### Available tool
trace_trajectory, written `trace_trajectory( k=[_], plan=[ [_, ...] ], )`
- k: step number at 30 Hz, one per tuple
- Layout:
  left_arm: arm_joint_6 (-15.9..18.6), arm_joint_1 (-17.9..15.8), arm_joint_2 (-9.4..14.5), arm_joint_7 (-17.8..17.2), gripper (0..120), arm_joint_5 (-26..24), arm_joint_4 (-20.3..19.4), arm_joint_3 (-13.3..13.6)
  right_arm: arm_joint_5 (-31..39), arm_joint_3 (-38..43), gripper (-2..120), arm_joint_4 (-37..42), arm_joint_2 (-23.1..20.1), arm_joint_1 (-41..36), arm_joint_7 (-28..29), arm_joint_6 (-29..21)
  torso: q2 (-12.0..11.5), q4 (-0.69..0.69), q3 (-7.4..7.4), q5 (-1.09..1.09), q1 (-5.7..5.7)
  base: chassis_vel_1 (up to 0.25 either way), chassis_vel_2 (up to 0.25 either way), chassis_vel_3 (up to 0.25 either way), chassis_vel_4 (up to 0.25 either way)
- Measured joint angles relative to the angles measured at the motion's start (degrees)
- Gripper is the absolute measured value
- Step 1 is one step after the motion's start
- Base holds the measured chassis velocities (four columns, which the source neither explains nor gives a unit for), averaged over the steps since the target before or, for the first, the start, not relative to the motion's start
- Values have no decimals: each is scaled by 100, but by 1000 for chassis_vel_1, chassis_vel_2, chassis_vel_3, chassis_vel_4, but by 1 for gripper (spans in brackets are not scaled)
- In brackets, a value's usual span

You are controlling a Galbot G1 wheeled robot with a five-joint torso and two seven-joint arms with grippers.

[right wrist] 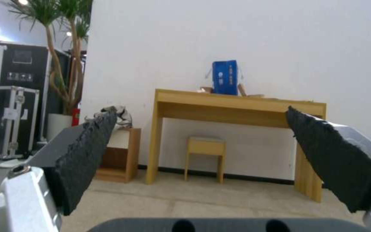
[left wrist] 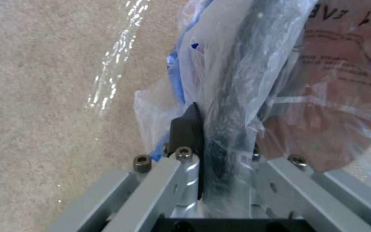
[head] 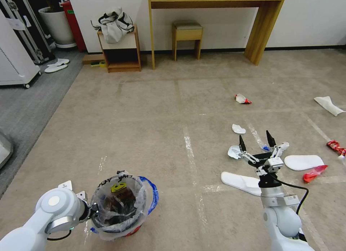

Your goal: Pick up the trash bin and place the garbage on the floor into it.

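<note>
While the left gripper (head: 90, 209) pinches the trash bin (head: 119, 207) by its bag-covered rim, that light bucket looks easy to carry. Beyond the bin, the right gripper (head: 255, 139) hovers, jaws wide, over flimsy garbage: a soft slipper (head: 240, 182) best nipped at its edge.

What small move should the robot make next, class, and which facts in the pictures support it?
Probably lower the right gripper toward the litter beneath it. Its fingers are spread with nothing between them, hovering over the carpet above a slipper and a crumpled paper. The left gripper already pinches the bin at its bag-lined rim, so the bin is secured.
</note>
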Motion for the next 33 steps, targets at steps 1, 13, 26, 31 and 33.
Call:
trace_trajectory(
  k=[1, 13, 26, 31, 33],
  plan=[
    [-3, 35, -13, 5, 4, -6, -37, -47, 6, 2, 100, -2, 0, 8, 6, -5, 0, 0, 1, -2, 0, 0, 0, 0, 0],
    [-167, 306, 24, -166, 4, -424, -725, -898, 35, -1, 100, -176, 37, 85, 78, -30, 0, 0, 1, 3, 0, 0, 0, 0, 0],
    [-427, 255, 417, -611, 4, -1109, -1338, -1645, -466, 265, 100, -354, 134, 65, 794, 63, 0, 1, 0, 3, 0, 0, 0, 0, 0],
    [-448, 217, 320, -647, 4, -1156, -1456, -1652, -478, 434, 100, -316, 227, -122, 916, 191, 0, 0, 0, 3, 0, 0, 0, 0, 0],
    [-444, 218, 253, -653, 4, -1123, -1469, -1626, -461, 531, 100, -262, 269, -283, 1011, 281, -1, 1, 0, 3, 0, 0, 0, 0, 0]
  ],
)
